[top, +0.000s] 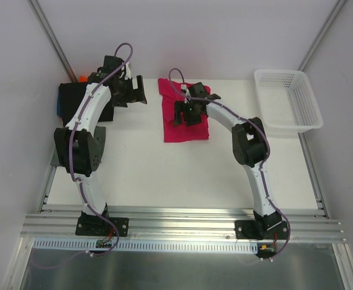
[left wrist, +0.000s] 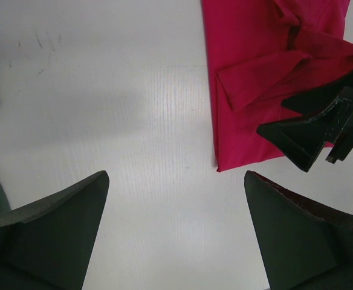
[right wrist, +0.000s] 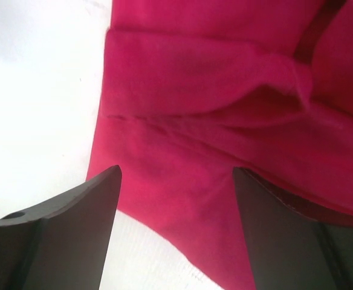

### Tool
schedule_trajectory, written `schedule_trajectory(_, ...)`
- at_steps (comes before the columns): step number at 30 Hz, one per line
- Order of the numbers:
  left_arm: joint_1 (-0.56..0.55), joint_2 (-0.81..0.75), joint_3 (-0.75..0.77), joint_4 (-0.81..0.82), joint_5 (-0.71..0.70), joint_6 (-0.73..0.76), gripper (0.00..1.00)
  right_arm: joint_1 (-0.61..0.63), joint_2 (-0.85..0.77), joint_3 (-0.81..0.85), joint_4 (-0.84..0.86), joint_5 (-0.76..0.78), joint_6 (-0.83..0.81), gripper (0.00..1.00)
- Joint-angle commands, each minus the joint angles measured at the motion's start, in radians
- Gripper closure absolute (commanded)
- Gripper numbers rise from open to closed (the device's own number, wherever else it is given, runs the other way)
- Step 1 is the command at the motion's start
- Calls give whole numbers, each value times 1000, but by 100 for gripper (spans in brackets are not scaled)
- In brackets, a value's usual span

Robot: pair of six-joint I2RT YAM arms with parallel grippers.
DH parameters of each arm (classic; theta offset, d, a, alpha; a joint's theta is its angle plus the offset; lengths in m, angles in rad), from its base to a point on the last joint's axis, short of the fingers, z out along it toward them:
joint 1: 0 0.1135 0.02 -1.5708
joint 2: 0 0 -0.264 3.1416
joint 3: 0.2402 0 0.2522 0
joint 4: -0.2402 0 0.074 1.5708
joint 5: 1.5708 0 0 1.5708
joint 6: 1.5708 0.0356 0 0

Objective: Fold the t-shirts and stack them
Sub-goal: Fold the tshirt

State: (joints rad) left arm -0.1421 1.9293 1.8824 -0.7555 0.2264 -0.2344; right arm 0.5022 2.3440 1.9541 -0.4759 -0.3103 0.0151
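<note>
Crimson t-shirt point(top: 188, 133) lies part-folded, not yet on the folded pile point(top: 68, 99); right gripper point(top: 187, 118) hovers over it, wide open, empty (left gripper point(top: 139, 92) open and empty too).

A shirt point(top: 185, 132) lies at the middle back of the worktop point(top: 164, 175). A pile of folded shirts point(top: 68, 99) sits at the back left corner, and a basket point(top: 309, 124) at the back right. The left pincer point(top: 139, 90) hangs between pile and shirt; the right pincer point(top: 187, 116) is over the shirt.
</note>
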Motion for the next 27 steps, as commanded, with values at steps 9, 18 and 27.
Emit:
schedule_trajectory(9,16,-69,-19,-8,-12,14,4,-45,81,206,25,68,-38,21)
schedule_trajectory(18,16,-69,-39,-10,-4,12,4,-86,110,348,79,148,-75,19)
schedule_trajectory(27,6,-53,-37,-10,10,4,4,-88,49,346,80,114,-66,19)
